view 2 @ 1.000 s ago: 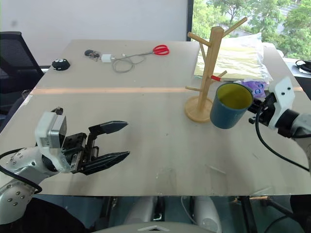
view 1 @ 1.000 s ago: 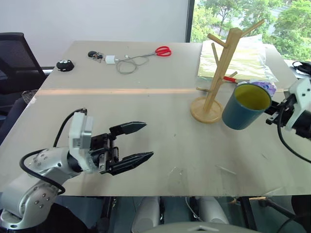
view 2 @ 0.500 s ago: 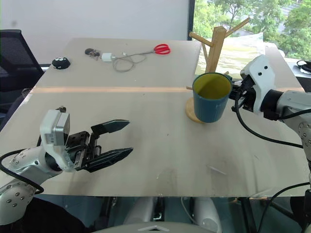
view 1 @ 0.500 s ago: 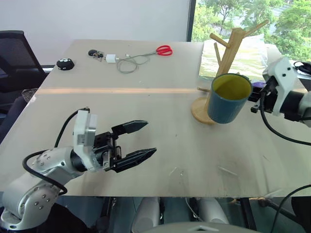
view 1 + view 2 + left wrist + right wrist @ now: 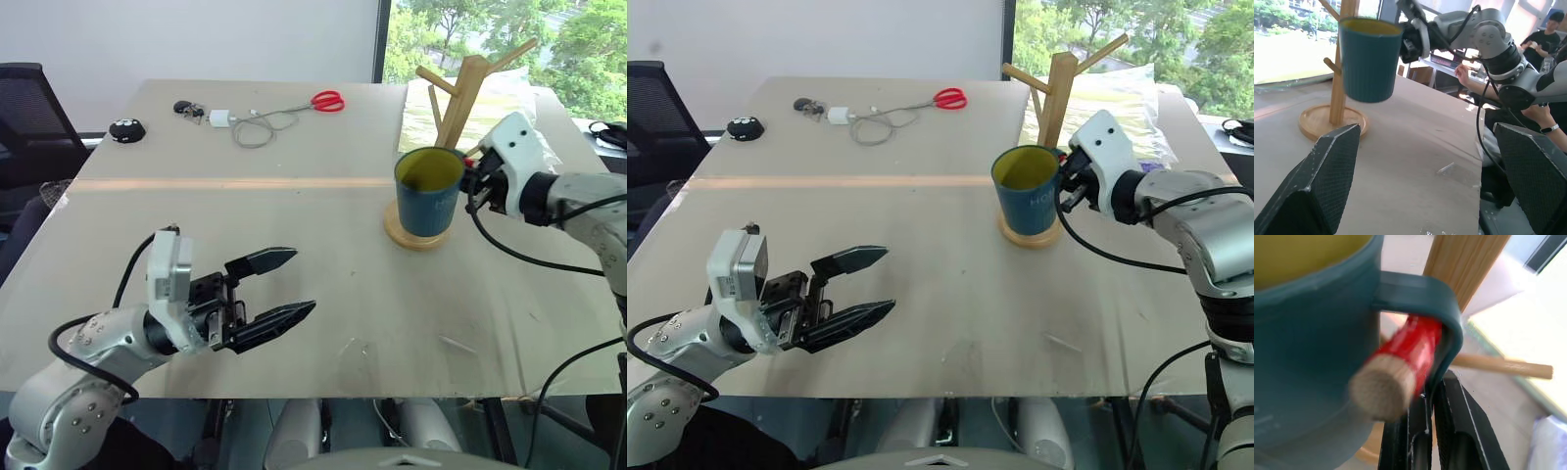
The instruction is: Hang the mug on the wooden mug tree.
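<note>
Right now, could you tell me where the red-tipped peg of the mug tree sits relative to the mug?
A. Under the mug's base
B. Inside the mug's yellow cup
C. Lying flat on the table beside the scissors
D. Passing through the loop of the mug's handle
D: the right wrist view shows the red-tipped peg poking through the handle loop of the mug, while the right gripper pinches the handle's outer bar.
</note>
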{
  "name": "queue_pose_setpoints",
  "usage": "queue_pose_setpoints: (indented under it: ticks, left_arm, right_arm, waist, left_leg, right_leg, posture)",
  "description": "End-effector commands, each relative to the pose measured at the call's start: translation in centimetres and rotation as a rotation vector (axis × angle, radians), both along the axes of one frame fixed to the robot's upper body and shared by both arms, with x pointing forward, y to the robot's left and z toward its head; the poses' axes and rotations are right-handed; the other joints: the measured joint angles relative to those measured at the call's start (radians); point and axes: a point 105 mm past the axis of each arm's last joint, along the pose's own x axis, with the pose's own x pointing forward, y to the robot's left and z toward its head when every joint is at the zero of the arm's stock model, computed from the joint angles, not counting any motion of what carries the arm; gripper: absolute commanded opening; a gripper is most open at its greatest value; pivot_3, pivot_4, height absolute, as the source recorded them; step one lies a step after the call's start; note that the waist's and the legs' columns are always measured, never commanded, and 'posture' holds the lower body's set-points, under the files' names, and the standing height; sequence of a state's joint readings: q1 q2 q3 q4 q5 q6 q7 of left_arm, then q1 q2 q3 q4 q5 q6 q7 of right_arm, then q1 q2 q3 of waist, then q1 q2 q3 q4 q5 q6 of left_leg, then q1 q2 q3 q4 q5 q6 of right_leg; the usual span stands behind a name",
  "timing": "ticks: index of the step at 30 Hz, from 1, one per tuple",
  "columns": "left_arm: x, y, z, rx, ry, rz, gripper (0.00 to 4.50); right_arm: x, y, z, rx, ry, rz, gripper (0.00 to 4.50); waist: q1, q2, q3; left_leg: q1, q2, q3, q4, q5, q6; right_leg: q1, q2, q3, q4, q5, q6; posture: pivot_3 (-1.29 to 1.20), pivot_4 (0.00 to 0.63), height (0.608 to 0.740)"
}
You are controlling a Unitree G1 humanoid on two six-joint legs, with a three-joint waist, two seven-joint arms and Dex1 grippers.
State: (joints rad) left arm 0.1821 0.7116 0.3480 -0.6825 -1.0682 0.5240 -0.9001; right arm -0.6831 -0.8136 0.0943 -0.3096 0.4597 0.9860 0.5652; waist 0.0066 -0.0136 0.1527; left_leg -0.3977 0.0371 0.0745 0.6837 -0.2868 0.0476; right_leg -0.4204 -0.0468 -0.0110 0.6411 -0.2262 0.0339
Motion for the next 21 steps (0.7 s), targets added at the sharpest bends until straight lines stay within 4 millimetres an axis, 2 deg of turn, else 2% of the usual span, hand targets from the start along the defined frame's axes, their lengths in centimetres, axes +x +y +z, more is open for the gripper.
queue_pose_setpoints:
  ticks: [1,6,9,14,16,18,21]
  left_arm:
    - [-0.5,0.5,1.2,-0.025,-0.089,0.017,4.50]
    - [-0.6,1.4,0.8,-0.022,-0.090,0.057,4.50]
    - [-0.1,2.2,0.1,-0.006,-0.065,0.111,4.50]
    - [1.5,3.9,-1.8,0.074,0.014,0.228,4.50]
    - [2.1,4.8,-3.0,0.115,0.051,0.280,4.50]
    - [2.7,5.7,-4.3,0.164,0.080,0.320,4.50]
    - [3.0,6.3,-5.5,0.230,0.093,0.344,4.50]
  right_arm:
    - [-0.2,-0.8,0.5,-0.029,-0.026,-0.012,1.42]
    - [-1.5,-2.2,1.8,0.010,-0.103,0.004,3.65]
    - [-3.7,-3.0,2.4,0.081,-0.127,0.069,3.65]
    - [-7.0,-5.6,1.1,0.139,-0.105,0.114,3.65]
    - [-8.1,-7.2,-0.5,0.139,-0.100,0.091,3.65]
    - [-9.1,-8.8,-3.2,0.111,-0.073,0.042,3.65]
    - [-10.5,-10.0,-6.0,0.084,-0.032,0.004,3.65]
  waist:
    - [0.005,0.000,0.000]
    - [0.008,-0.001,0.000]
    - [0.007,-0.001,0.000]
    - [0.007,-0.001,0.000]
    - [0.008,-0.002,-0.001]
    - [0.008,-0.002,-0.001]
    - [0.007,-0.002,-0.001]
  left_leg:
    - [0.000,0.000,0.000,0.000,0.000,0.000]
    - [0.000,0.000,0.000,0.000,-0.001,0.001]
    - [0.000,0.000,0.000,0.000,-0.002,0.003]
    - [0.001,0.000,-0.001,0.000,-0.002,0.004]
    - [0.002,0.000,-0.001,0.000,-0.002,0.004]
    - [0.003,0.000,-0.001,0.000,-0.002,0.004]
    - [0.003,0.000,-0.001,0.000,-0.002,0.004]
  right_leg:
    - [0.000,0.000,0.000,0.000,0.000,0.000]
    - [0.000,0.000,0.000,-0.001,0.000,0.000]
    - [0.000,0.000,0.000,-0.001,0.000,0.000]
    - [0.001,0.000,-0.001,0.000,0.000,0.000]
    - [0.002,0.000,-0.001,0.000,0.000,0.000]
    - [0.004,0.000,-0.002,0.000,0.000,0.000]
    - [0.004,0.000,-0.001,0.000,-0.001,0.002]
  posture:
    - [0.00,0.150,0.740]
    - [0.00,0.150,0.740]
    - [0.00,0.150,0.740]
    - [0.00,0.150,0.740]
    - [0.00,0.150,0.740]
    - [0.00,0.150,0.740]
    - [0.00,0.150,0.740]
